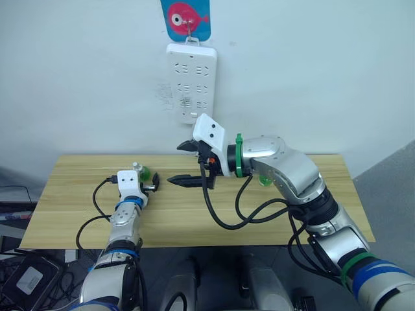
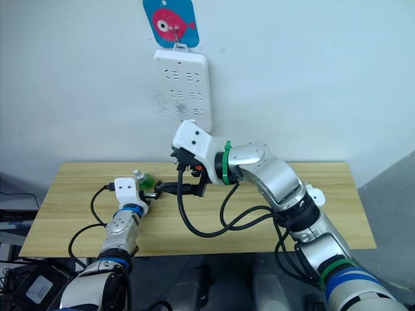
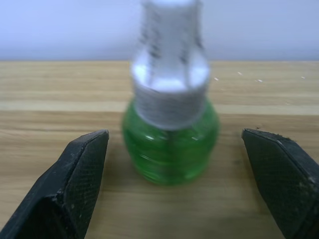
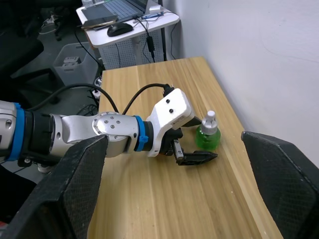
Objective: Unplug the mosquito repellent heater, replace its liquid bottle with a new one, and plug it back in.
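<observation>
A small green liquid bottle (image 3: 169, 149) with a white threaded neck stands upright on the wooden table (image 1: 194, 220), left of centre. My left gripper (image 1: 150, 184) is open at table level, and its fingers (image 3: 82, 169) flank the bottle without touching it. My right gripper (image 1: 188, 163) is wide open and holds nothing. It hovers above the table's middle, pointing toward the bottle (image 4: 208, 134) and the left gripper (image 4: 195, 158). A small white rounded piece (image 2: 316, 194) peeks from behind my right forearm; I cannot tell whether it is the heater.
A long white power strip (image 1: 191, 81) hangs on the wall above the table's far edge, under a blue and pink hook card (image 1: 187, 18). A bit of green (image 1: 264, 180) shows under my right arm. Black cables loop from both arms over the table.
</observation>
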You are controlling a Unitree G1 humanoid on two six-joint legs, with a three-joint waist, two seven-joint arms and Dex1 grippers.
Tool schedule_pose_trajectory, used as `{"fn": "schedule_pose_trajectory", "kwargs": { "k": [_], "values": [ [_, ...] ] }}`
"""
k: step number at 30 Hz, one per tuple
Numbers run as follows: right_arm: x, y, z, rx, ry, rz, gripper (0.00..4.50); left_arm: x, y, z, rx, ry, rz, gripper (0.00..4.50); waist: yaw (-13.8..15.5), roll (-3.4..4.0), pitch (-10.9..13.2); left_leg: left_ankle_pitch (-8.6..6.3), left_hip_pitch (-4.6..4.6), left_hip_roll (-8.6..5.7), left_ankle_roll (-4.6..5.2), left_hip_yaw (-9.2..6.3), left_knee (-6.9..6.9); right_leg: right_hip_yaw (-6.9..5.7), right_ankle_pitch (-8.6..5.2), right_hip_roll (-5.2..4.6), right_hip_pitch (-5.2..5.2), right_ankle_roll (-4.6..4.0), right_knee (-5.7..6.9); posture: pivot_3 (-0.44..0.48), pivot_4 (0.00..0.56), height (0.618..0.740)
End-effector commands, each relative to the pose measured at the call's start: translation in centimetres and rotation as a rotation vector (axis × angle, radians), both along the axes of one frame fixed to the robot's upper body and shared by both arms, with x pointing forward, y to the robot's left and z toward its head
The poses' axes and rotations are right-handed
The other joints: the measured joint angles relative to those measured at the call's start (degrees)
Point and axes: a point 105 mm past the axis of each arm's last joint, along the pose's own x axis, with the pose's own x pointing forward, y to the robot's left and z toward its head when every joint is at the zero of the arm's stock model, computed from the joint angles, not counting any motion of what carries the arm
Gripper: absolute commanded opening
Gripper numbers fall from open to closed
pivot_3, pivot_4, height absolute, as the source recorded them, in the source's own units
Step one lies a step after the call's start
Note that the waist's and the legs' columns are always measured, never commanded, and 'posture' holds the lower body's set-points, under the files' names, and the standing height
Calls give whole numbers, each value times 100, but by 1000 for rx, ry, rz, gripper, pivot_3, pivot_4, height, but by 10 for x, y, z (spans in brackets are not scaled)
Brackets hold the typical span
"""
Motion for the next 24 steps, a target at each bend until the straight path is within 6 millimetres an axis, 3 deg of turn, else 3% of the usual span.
{"fn": "schedule_pose_trajectory", "kwargs": {
  "k": [1, 5, 6, 13, 16, 21, 24],
  "values": [
    [-2, -1, 16, 41, -31, 7, 4500, -1, 10, 2, 5, 8, 15, 3605, 0, 0, 2, 0, 0, 0, 0, 0, 0, 0, 0, 0, 0, 0, 0, -12, 321, 740],
    [-1, 0, 17, 44, -26, 1, 4500, 0, 10, 2, -3, 13, -4, 2305, -4, 1, 10, 0, -1, 0, 0, -2, -1, -3, 0, 0, 0, 0, 0, -18, 320, 740],
    [-1, -1, 17, 44, -25, 0, 4500, 0, 9, 2, -1, 8, -13, 2211, -8, 0, 10, 0, -1, 0, 0, -2, -1, -3, 0, 0, 0, 0, 0, -18, 320, 740],
    [-1, -3, 16, 46, -23, -10, 4500, -4, 11, 7, 46, -31, -13, 2211, -35, 0, 12, 0, -2, 1, 0, -2, -2, -2, 0, 0, -2, 0, -2, -25, 314, 740],
    [0, -3, 17, 50, -27, -18, 4500, -10, 4, 6, 93, -49, -61, 2211, -52, 1, 12, 0, -3, 1, -1, -1, -5, -1, 0, -1, -2, 0, -6, -23, 314, 740],
    [4, -21, 9, 42, -43, -30, 4500, -24, -43, 15, 175, -70, -340, 2211, -34, 5, 15, -1, -10, 2, -2, -3, -12, 0, 0, -7, -7, -1, -15, -7, 316, 740],
    [-1, -43, -10, 7, -34, 28, 4500, -47, -90, 34, 193, -55, -666, 2211, 34, 7, 18, -2, -24, 1, -4, -10, -13, -5, 1, -12, -7, -2, -33, 33, 312, 740]
  ]
}}
